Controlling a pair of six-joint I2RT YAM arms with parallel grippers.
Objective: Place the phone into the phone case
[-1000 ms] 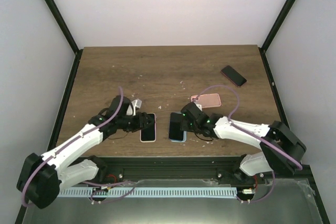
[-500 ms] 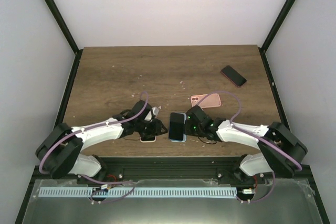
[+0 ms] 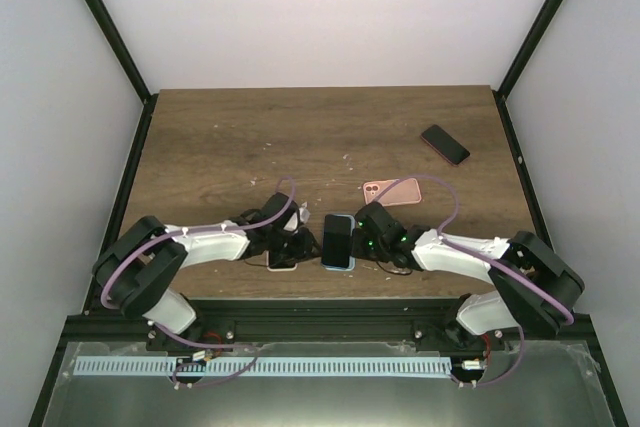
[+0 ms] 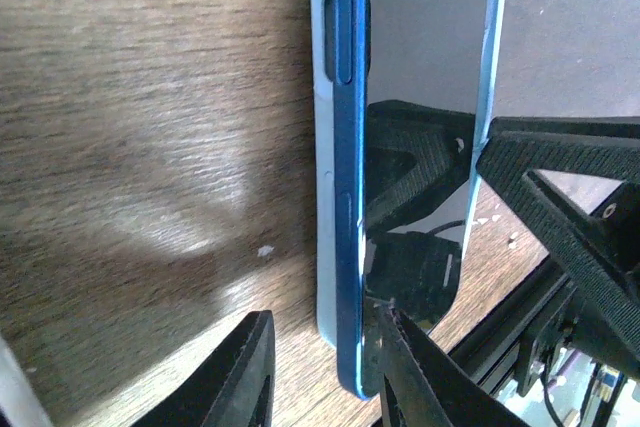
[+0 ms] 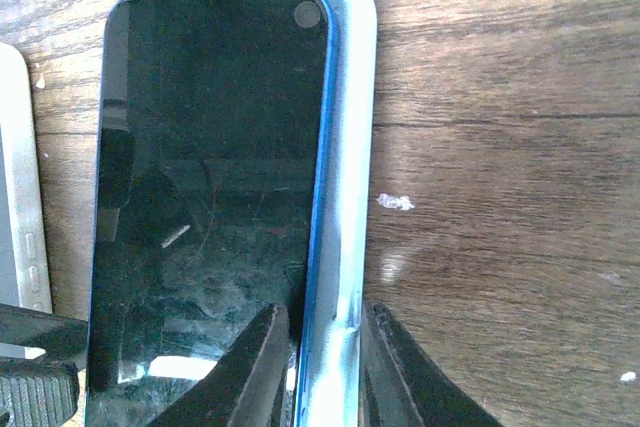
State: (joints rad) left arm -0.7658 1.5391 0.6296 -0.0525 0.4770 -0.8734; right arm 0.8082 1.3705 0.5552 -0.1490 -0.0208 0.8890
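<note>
The blue phone (image 3: 338,237), dark screen up, lies on the light blue phone case (image 3: 340,265) near the table's front edge. In the right wrist view the phone (image 5: 210,177) sits on top of the case (image 5: 350,147), and my right gripper (image 5: 322,367) pinches the case's right wall and the phone's edge. In the left wrist view my left gripper (image 4: 325,372) is open and straddles the phone's other long edge (image 4: 348,197). One finger (image 4: 420,377) rests on the screen. The other stands on the table, apart from the case (image 4: 322,127).
A white phone (image 3: 282,259) lies just left of the blue one, partly under my left arm; it also shows in the right wrist view (image 5: 20,197). A pink case (image 3: 392,190) lies behind my right gripper. A dark phone (image 3: 445,144) lies at the back right.
My left gripper has moved right, from the white phone to the blue phone's left edge. My right gripper has shifted slightly toward the front, at the phone's right edge.
</note>
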